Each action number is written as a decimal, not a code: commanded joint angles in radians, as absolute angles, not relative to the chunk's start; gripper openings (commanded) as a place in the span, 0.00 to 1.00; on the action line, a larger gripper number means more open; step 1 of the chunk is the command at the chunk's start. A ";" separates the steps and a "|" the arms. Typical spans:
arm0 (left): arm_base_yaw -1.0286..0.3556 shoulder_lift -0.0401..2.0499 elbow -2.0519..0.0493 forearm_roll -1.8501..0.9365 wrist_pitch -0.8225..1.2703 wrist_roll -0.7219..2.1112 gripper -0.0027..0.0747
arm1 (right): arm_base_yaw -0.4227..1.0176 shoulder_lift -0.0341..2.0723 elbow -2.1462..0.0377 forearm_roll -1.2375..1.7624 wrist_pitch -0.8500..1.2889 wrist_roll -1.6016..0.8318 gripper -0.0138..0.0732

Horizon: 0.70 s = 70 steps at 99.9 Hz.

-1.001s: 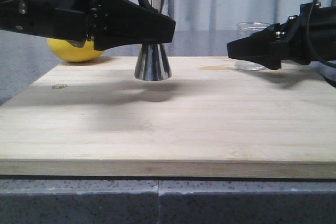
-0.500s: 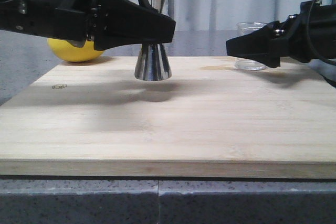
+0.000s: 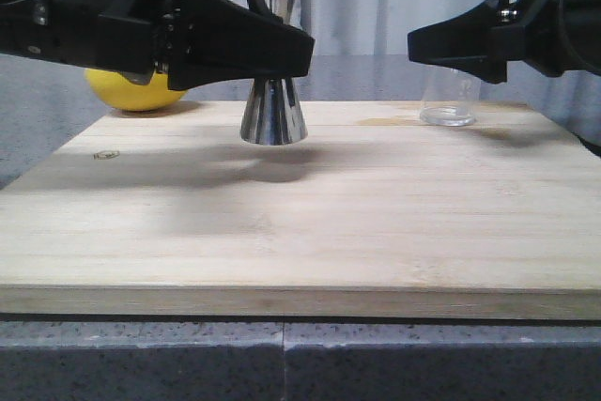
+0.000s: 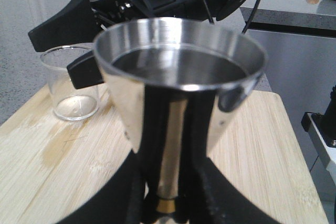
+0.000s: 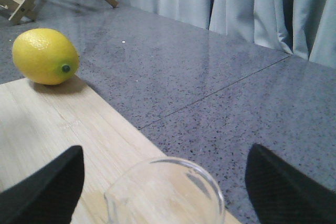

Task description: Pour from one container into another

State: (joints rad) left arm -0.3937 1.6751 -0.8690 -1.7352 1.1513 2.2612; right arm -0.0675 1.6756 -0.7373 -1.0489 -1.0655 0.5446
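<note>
My left gripper (image 3: pixel 282 49) clamps jigger (image 3: pixel 273 115) at frame centre; my right gripper (image 5: pixel 163 182), fingers wide apart, holds nothing above beaker (image 3: pixel 449 100), frame right

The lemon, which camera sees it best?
The right wrist view: the whole lemon lies in plain sight on the far corner of the board. In the front view the left gripper covers most of it. The left wrist view doesn't show it.

Right gripper (image 3: pixel 413 44) is rising off the beaker (image 3: pixel 448 100), now sitting above its rim level instead of around its middle; fingers spread wide. Beaker is partly hidden behind the fingers, standing on the board (image 3: pixel 300 232).
</note>
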 commanded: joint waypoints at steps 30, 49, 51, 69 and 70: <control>-0.401 1.630 -0.897 -1.798 1.249 2.254 0.01 | -0.075 1.485 -0.758 -1.010 -1.143 0.561 0.79; -0.388 1.630 -0.897 -1.796 1.249 2.254 0.01 | -0.075 1.353 -0.758 -1.042 -1.048 0.611 0.79; -0.386 1.630 -0.897 -1.794 1.249 2.254 0.01 | -0.075 1.339 -0.758 -1.050 -1.039 0.621 0.79; -0.342 1.630 -0.897 -1.790 1.268 2.254 0.01 | -0.075 1.237 -0.758 -1.121 -0.996 0.737 0.78; -0.338 1.630 -0.897 -1.790 1.268 2.254 0.01 | -0.075 1.230 -0.758 -1.124 -0.991 0.744 0.78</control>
State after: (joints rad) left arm -0.3598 1.6751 -0.8690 -1.7267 1.1513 2.2612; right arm -0.0675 1.3009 -0.7373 -1.1279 -0.9722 0.6880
